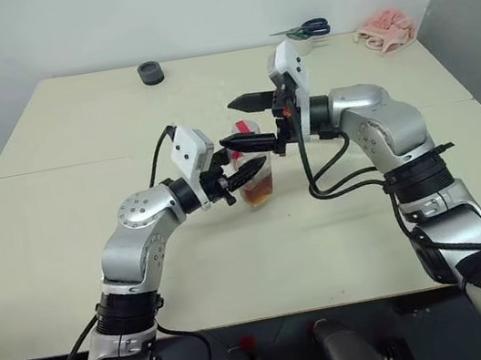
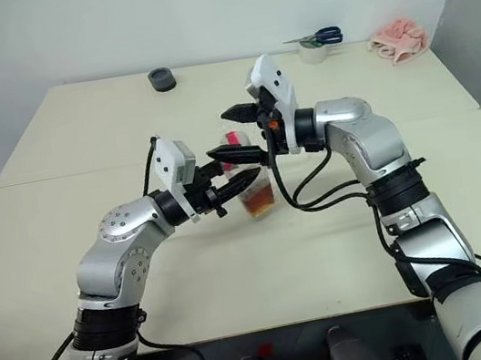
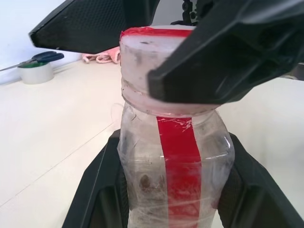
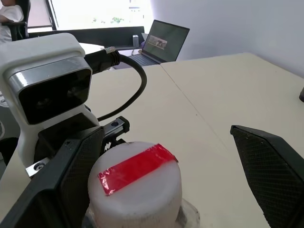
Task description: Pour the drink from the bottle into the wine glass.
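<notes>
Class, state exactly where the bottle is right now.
The bottle stands mid-table, gripped by the left gripper, with the open right gripper straddling its cap.

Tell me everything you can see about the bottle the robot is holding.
The bottle is small, clear plastic with squarish sides and a red strip running up its front and over its whitish cap. Amber drink fills its lower part. It stands upright near the table's middle, clamped at the body by the left gripper. The right gripper sits open around the cap, one finger at each side.
</notes>
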Tool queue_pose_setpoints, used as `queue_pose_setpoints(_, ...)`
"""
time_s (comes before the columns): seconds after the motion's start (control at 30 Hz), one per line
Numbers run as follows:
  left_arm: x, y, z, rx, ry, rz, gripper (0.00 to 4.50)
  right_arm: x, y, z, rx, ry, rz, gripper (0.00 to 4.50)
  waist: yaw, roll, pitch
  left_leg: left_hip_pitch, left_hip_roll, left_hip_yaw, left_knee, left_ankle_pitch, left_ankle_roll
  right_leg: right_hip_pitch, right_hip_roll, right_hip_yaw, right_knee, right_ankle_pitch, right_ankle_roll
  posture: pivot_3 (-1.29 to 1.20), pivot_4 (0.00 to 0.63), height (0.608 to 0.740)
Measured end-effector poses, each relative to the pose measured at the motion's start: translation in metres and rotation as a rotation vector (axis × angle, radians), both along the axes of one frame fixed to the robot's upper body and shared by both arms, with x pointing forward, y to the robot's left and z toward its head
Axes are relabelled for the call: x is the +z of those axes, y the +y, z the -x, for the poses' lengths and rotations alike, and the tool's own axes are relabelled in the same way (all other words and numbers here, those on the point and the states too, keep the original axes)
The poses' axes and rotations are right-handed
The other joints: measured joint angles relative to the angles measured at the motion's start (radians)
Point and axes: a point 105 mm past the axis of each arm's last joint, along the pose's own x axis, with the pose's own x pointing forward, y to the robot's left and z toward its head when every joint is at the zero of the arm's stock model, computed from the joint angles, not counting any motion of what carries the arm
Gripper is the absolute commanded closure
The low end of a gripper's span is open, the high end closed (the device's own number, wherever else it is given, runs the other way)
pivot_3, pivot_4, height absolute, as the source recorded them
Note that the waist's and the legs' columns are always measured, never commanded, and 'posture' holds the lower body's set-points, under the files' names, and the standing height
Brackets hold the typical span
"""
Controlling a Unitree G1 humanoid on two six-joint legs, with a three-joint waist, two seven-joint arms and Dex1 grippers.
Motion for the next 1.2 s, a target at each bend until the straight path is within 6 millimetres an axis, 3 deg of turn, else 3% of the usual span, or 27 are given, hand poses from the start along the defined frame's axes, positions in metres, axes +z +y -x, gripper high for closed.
queue_pose_setpoints(0.53, -0.002, 0.0, 0.0, -0.001, 0.007, -0.003, 2.63, -0.001, -0.021, 0.004, 0.017, -0.012, 0.036, 0.0, 0.0, 0.0, 0.0, 0.0, 0.0, 0.0, 0.0, 0.0, 0.0, 0.0, 0.0, 0.0, 0.0, 0.0, 0.0, 0.0, 0.15, 0.74)
queue_pose_setpoints(0.77, -0.002, 0.0, 0.001, -0.006, 0.007, -0.006, 2.63, -0.011, -0.032, 0.009, 0.03, -0.002, 0.063, 0.0, 0.0, 0.0, 0.0, 0.0, 0.0, 0.0, 0.0, 0.0, 0.0, 0.0, 0.0, 0.0, 0.0, 0.0, 0.0, 0.0, 0.15, 0.74)
queue_pose_setpoints(0.97, -0.002, -0.001, 0.001, -0.015, 0.007, -0.007, 2.63, -0.006, -0.027, 0.017, 0.056, -0.021, 0.063, 0.0, 0.0, 0.0, 0.0, 0.0, 0.0, 0.0, 0.0, 0.0, 0.0, 0.0, 0.0, 0.0, 0.0, 0.0, 0.0, 0.0, 0.15, 0.74)
queue_pose_setpoints(1.2, -0.002, -0.001, 0.002, -0.02, 0.007, -0.008, 2.63, 0.014, -0.014, 0.029, 0.035, -0.018, -0.047, 0.0, 0.0, 0.0, 0.0, 0.0, 0.0, 0.0, 0.0, 0.0, 0.0, 0.0, 0.0, 0.0, 0.0, 0.0, 0.0, 0.0, 0.15, 0.74)
